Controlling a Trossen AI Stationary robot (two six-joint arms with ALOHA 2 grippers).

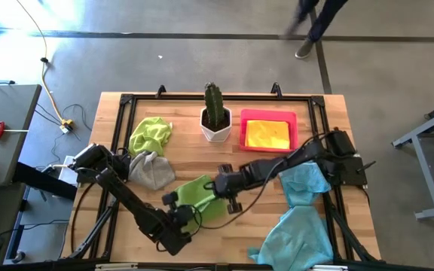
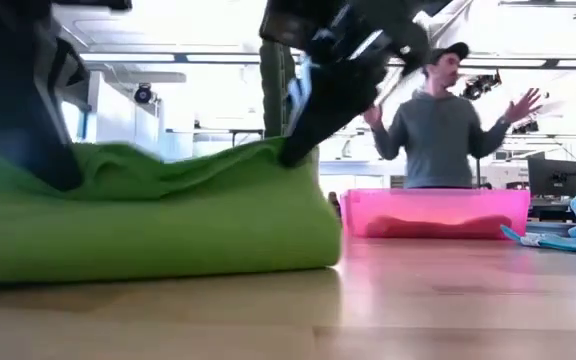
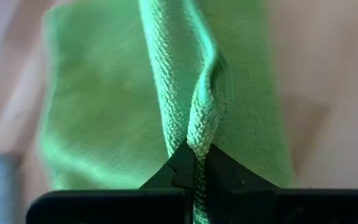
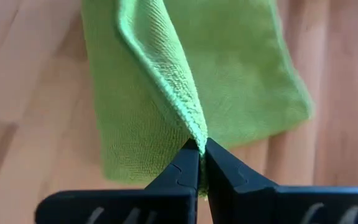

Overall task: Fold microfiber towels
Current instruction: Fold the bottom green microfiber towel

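Pinching a ridge of nubby, looped weave, the left gripper [image 3: 196,167] is holding one edge of a lime green towel [image 1: 202,197] at the table's [image 1: 194,248] front middle, its two dark fingers pressed together on the cloth. The right gripper [image 4: 201,163] is clamping the other end of the same edge in the same way, fingers closed on a thin raised fold with a stitched hem. Seen from table height, this towel is hanging thick and soft over the pale wooden planks, both dark grippers holding up its top edge. A second lime green towel [image 1: 151,134] is sitting crumpled near the back left, with a grey towel [image 1: 151,171] bunched just in front of it. A yellow towel [image 1: 267,134] is resting folded flat inside the rectangular pink tray [image 1: 293,120], beside a cactus [image 1: 215,107] in a white faceted pot [image 1: 215,131]. Two light blue towels [image 1: 300,218] are draping loosely at the right. A person [image 2: 446,120] is standing beyond the table, hands raised.
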